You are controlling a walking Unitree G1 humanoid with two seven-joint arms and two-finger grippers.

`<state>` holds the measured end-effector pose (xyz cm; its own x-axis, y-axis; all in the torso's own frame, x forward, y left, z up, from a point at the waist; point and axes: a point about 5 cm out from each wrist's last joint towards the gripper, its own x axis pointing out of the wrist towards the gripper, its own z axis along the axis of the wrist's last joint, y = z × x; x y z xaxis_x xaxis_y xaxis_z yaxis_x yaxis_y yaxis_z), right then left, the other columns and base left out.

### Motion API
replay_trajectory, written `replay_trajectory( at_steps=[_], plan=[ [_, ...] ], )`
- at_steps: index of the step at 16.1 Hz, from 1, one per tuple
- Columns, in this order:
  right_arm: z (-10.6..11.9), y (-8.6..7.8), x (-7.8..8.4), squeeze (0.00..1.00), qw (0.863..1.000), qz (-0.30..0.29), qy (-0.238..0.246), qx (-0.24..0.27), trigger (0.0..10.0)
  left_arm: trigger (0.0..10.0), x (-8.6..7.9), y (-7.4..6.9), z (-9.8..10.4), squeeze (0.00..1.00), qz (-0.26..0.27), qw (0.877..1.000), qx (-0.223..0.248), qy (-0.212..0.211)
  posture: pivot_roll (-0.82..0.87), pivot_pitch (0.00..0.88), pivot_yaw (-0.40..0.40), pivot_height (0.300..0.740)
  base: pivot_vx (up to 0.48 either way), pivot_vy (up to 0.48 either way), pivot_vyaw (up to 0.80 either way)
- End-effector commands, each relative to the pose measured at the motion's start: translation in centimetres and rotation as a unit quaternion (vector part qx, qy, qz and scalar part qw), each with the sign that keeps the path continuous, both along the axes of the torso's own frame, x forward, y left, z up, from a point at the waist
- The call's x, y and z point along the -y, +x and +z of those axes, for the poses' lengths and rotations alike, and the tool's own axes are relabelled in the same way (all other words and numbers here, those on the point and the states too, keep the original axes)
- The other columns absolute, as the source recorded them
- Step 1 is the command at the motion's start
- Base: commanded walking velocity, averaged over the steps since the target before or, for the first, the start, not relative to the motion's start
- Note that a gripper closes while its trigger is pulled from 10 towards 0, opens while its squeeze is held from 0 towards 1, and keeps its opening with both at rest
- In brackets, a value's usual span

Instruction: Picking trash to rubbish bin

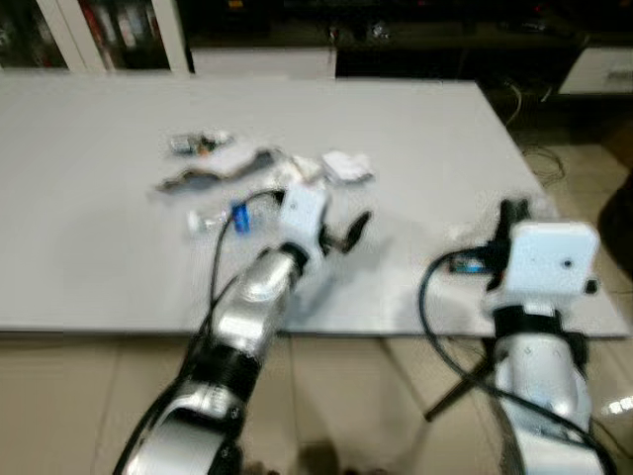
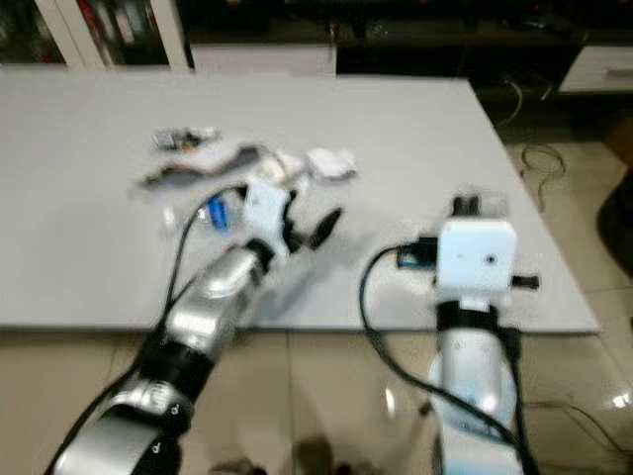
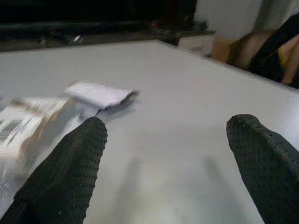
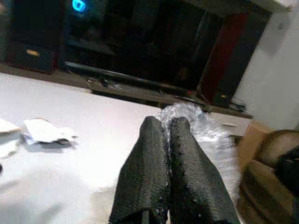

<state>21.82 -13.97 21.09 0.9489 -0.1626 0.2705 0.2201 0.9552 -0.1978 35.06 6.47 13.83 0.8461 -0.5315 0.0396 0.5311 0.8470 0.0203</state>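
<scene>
Now the left tool (image 1: 341, 230) hangs wide open and empty near the trash pile (image 1: 259, 170), ready to grab; the right tool (image 4: 167, 140) pinches crinkly plastic (image 4: 196, 122) over the surface (image 1: 89, 129).

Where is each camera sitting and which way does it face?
Left and right eye views: on the head, looking forward and down at the table and trash; both arms show.
Left wrist view: along the open left gripper, low over the table, toward a folded paper.
Right wrist view: along the right gripper, shut on clear plastic.
Shared: the folded paper.
</scene>
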Motion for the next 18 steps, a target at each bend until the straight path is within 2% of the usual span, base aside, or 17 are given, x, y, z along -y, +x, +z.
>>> replay_trajectory(
  at_steps=[1, 3, 15, 18],
  plan=[
    [0.16, -0.12, 0.28, 0.00, 1.000, -0.007, -0.006, 0.004, 10.0, 10.0, 0.16, 0.04, 0.15, 0.00, 0.002, 1.000, 0.001, -0.002, 0.00, 0.110, 0.009, 0.740, 0.000, -0.386, 0.00],
    [0.16, -0.11, 0.27, 0.00, 1.000, -0.006, -0.008, 0.003, 10.0, 10.0, 0.06, 0.15, 0.17, 0.00, 0.012, 1.000, -0.003, -0.016, 0.00, 0.110, 0.009, 0.740, 0.000, -0.189, 0.00],
    [0.01, 0.00, 0.34, 0.00, 1.000, 0.000, -0.011, -0.002, 10.0, 10.0, 0.18, 0.16, -0.36, 0.00, 0.019, 1.000, -0.014, -0.012, 0.00, 0.098, 0.003, 0.740, 0.000, 0.000, 0.00],
    [-0.03, 0.02, 0.38, 0.00, 1.000, -0.001, -0.010, -0.003, 10.0, 10.0, 0.18, 0.24, -0.36, 0.00, 0.030, 0.999, -0.014, -0.016, 0.00, 0.097, 0.002, 0.740, 0.000, 0.000, 0.68]
  ],
)
